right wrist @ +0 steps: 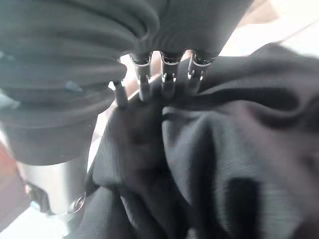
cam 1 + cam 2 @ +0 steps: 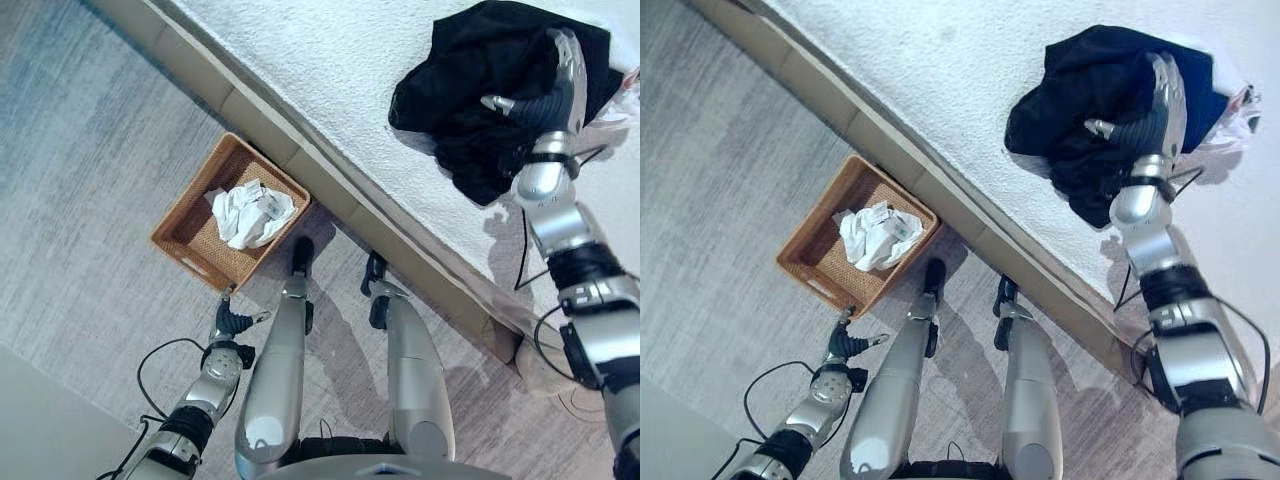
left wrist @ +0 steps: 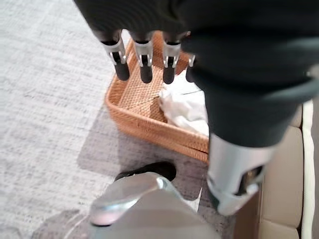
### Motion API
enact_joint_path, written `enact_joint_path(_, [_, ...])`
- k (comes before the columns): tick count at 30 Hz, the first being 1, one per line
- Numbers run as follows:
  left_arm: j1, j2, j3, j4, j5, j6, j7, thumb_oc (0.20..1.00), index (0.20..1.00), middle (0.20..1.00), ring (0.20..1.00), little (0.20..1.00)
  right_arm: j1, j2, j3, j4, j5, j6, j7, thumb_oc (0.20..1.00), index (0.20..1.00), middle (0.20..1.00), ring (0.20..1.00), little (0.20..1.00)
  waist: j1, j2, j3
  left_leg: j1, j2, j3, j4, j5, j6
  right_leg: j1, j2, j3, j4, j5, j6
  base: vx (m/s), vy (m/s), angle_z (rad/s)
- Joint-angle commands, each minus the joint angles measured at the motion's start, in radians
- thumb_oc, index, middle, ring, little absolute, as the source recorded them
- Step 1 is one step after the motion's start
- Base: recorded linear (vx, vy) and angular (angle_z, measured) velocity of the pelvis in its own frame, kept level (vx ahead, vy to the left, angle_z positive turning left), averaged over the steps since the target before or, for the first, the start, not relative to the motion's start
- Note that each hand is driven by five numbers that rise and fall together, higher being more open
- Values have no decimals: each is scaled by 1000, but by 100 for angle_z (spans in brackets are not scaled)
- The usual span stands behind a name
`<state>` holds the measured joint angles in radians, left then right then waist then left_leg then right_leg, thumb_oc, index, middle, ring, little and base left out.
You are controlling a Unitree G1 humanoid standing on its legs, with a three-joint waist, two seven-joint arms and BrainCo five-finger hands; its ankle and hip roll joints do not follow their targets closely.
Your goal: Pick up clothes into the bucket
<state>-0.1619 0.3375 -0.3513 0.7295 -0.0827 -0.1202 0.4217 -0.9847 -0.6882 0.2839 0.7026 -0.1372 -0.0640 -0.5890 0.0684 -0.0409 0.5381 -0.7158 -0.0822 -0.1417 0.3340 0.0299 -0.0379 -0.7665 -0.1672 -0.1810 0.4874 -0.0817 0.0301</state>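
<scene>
A black garment (image 2: 460, 90) lies crumpled on the white bed top at the upper right. My right hand (image 2: 553, 95) rests over it with fingers straight and thumb spread, open. In the right wrist view its fingers (image 1: 167, 79) touch the dark cloth (image 1: 239, 149). A woven brown basket (image 2: 190, 235) stands on the floor against the bed's side, and a crumpled white cloth (image 2: 250, 212) lies in it. My left hand (image 2: 232, 322) hangs low just in front of the basket, open and holding nothing. Its fingers (image 3: 144, 59) point at the basket rim (image 3: 144, 124).
The bed's beige side panel (image 2: 330, 185) runs diagonally between the floor and the bed top. Grey carpet (image 2: 80, 180) lies around the basket. A pale, pinkish item (image 2: 628, 95) lies at the garment's right edge. A pale surface (image 2: 40, 420) fills the lower left corner.
</scene>
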Motion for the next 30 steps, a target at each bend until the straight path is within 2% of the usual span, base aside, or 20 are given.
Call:
enact_joint_path(1, [20, -3, -34, -13, 9, -26, -14, 1000, 1000, 1000, 1000, 1000, -79, -114, 81, 56, 0, 1, -6, 1000, 1000, 1000, 1000, 1000, -15, 67, -18, -34, -29, -3, 63, -33, 23, 32, -19, 19, 21, 2, 50, 2, -47, 14])
enact_joint_path(4, [7, 0, -51, -14, -13, -33, -17, 1000, 1000, 1000, 1000, 1000, -186, -126, 157, 179, 14, 14, 21, 1000, 1000, 1000, 1000, 1000, -2, 77, -18, -41, -30, -16, 51, -22, 19, 20, -26, 8, 30, 0, 49, 30, -51, 19])
enact_joint_path(5, [8, 1, -54, -21, -29, -33, -18, 1000, 1000, 1000, 1000, 1000, -216, -130, 186, 222, 30, 18, 41, 1000, 1000, 1000, 1000, 1000, 1, 77, -18, -23, -31, -23, 51, -51, 16, 32, -26, 12, 42, -31, 56, 85, -78, 10])
enact_joint_path(6, [2, 5, -60, -18, -56, -33, -22, 1000, 1000, 1000, 1000, 1000, -272, -133, 236, 336, 72, 31, 96, 1000, 1000, 1000, 1000, 1000, 13, 77, -18, -26, -31, -29, 40, -44, 13, 28, -30, 6, 43, -30, 55, 82, -73, 10])
enact_joint_path(7, [1, 3, -59, -18, -56, -33, -22, 1000, 1000, 1000, 1000, 1000, -278, -133, 240, 340, 74, 29, 97, 1000, 1000, 1000, 1000, 1000, 12, 78, -18, -27, -32, -29, 40, -44, 13, 27, -30, 6, 43, -30, 55, 8, -41, 12])
enact_joint_path(9, [-8, 13, -60, -19, -80, -25, -41, 1000, 1000, 1000, 1000, 1000, -331, -146, 312, 456, 106, 51, 200, 1000, 1000, 1000, 1000, 1000, 23, 77, -18, -28, -31, -37, 24, -32, 9, 25, -30, -3, 39, -27, 53, 10, -44, 11])
enact_joint_path(10, [-9, 15, -60, -23, -85, -22, -56, 1000, 1000, 1000, 1000, 1000, -366, -155, 346, 509, 111, 59, 243, 956, 956, 956, 956, 956, 27, 80, -18, -28, -31, -43, 12, -25, 8, 25, -31, -7, 35, -27, 52, 14, -62, 13])
enact_joint_path(11, [-11, 18, -63, -24, -88, -18, -67, 1000, 1000, 1000, 1000, 1000, -384, -157, 363, 548, 114, 73, 272, 815, 815, 815, 815, 815, 32, 81, -18, -26, -32, -48, 3, -19, 7, 27, -31, -11, 30, -27, 52, 16, -63, 18])
enact_joint_path(12, [-15, 20, -65, -24, -91, -13, -81, 1000, 1000, 1000, 1000, 1000, -405, -164, 400, 587, 99, 83, 320, 360, 360, 360, 360, 360, 34, 83, -18, -24, -31, -54, -6, -13, 5, 29, -32, -17, 25, -27, 52, 20, -55, 17])
enact_joint_path(13, [-20, 20, -71, -22, -93, -12, -97, 1000, 1000, 1000, 1000, 1000, -414, -166, 433, 601, 75, 86, 357, 200, 200, 200, 200, 200, 36, 82, -18, -20, -31, -58, -14, -7, 3, 33, -32, -22, 19, -24, 53, 22, -51, 18])
enact_joint_path(22, [-55, 7, -77, -6, -93, -3, -104, 1000, 1000, 1000, 1000, 1000, -412, -171, 400, 549, 119, 64, 306, 200, 200, 200, 200, 200, 17, 60, -18, 15, -26, -56, -37, 1, 2, 68, -19, -21, -26, -6, 58, -1, 1, 5])
enact_joint_path(23, [-57, 12, -74, -14, -94, -6, -100, 1000, 1000, 1000, 1000, 1000, -422, -179, 395, 525, 124, 61, 287, 200, 200, 200, 200, 200, 15, 59, -18, 5, -25, -51, -41, 31, 3, 63, -18, -26, -43, 29, 51, -90, 67, -1])
enact_joint_path(25, [-55, 23, -58, -34, -82, -9, -92, 1000, 1000, 1000, 1000, 1000, -432, -221, 368, 362, 126, 46, 204, 200, 200, 200, 200, 200, 2, 44, -18, 42, -19, -38, -42, 22, 2, 100, -12, -17, -63, 39, 54, -59, 53, -6])
enact_joint_path(27, [-54, 23, -59, -34, -82, -9, -92, 1000, 1000, 1000, 1000, 1000, -429, -222, 366, 360, 125, 47, 204, 200, 200, 200, 200, 200, 3, 44, -18, 43, -19, -38, -42, 22, 2, 101, -12, -17, -64, 39, 54, -12, 20, -8])
enact_joint_path(30, [-38, 63, -38, -114, -45, -22, -77, 1000, 1000, 1000, 1000, 1000, -417, -291, 295, 118, 100, 40, 98, 200, 200, 200, 200, 200, -20, 30, -38, 107, -11, -20, -48, 5, 0, 166, -3, -5, -99, 51, 60, 12, 57, -8])
